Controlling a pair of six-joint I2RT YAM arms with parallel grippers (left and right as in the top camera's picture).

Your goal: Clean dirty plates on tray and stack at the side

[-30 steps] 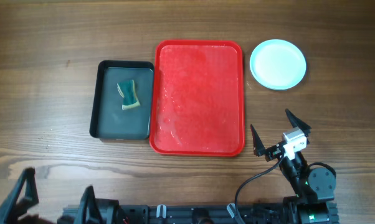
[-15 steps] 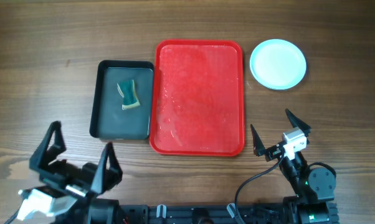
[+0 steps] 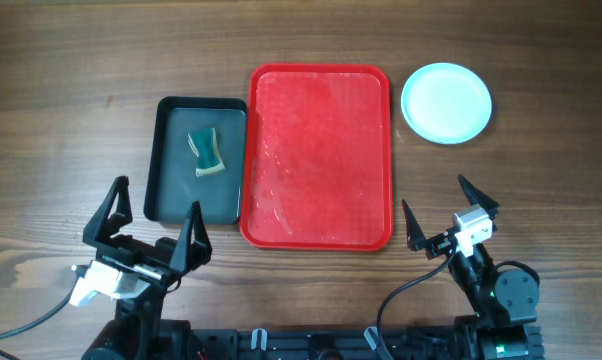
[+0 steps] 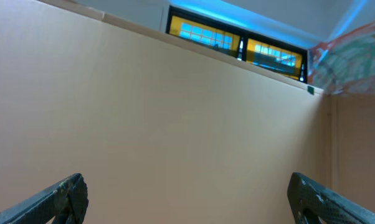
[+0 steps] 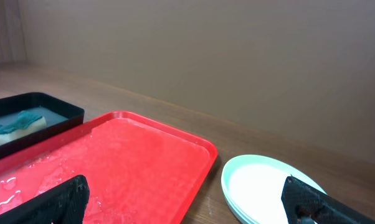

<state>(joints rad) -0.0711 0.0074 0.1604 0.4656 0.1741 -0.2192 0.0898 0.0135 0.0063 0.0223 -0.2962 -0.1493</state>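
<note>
The red tray (image 3: pixel 321 155) lies mid-table with nothing on it but wet streaks; in the right wrist view the tray (image 5: pixel 131 155) fills the lower left. The plates (image 3: pixel 446 103) sit stacked on the wood to the tray's right, pale blue and clean-looking, and the plates (image 5: pixel 268 186) show layered rims. My right gripper (image 3: pixel 433 193) is open near the tray's front right corner, nothing between its fingers (image 5: pixel 66 199). My left gripper (image 3: pixel 158 196) is open in front of the black tray, holding nothing. Its camera sees a beige wall past its fingers (image 4: pixel 66 196), with windows and ceiling above it.
A smaller black tray (image 3: pixel 196 160) touches the red tray's left side and holds a green-and-yellow sponge (image 3: pixel 207 152). The same black tray (image 5: pixel 25 109) and sponge (image 5: pixel 16 121) appear at the left of the right wrist view. Bare wooden table surrounds everything.
My left arm has come down from the bottom left edge and moved right and forward, toward the black tray's front. The right arm, tray and plates have not moved.
</note>
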